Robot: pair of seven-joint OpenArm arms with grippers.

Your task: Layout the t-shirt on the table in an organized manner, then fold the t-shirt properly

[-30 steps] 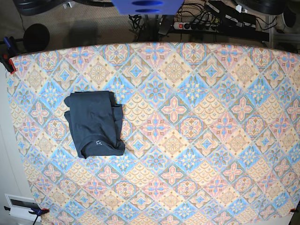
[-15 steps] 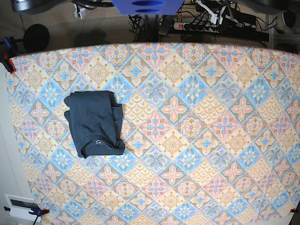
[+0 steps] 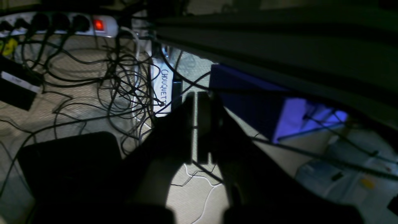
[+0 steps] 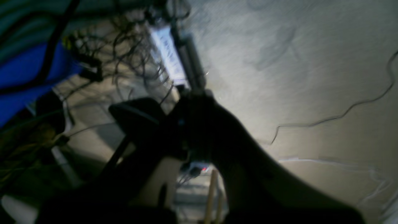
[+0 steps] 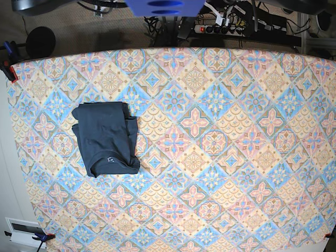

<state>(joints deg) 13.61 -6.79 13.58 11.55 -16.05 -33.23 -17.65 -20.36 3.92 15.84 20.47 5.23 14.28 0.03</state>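
Note:
The dark navy t-shirt [image 5: 106,137] lies folded into a compact rectangle on the left part of the patterned table [image 5: 220,157], with its small pale label [image 5: 110,158] near the front end. Both grippers are off the table, behind its far edge, and show only partly at the top edge of the base view. In the left wrist view my left gripper [image 3: 195,124] is a dark silhouette over the floor, its fingers together with only a thin slit between them. In the right wrist view my right gripper [image 4: 192,102] is dark and blurred, its fingers meeting at the tip. Neither holds anything.
A power strip [image 5: 220,27] and tangled cables [image 3: 124,71] lie on the floor behind the table. A blue mount [image 5: 164,6] sits at the top centre. Clamps [image 5: 8,68] hold the cloth at the left corner. A white device [image 5: 23,231] lies at the bottom left.
The dark arm parts at the top edge of the base view have shifted a little and the cables there show more. The t-shirt has not moved.

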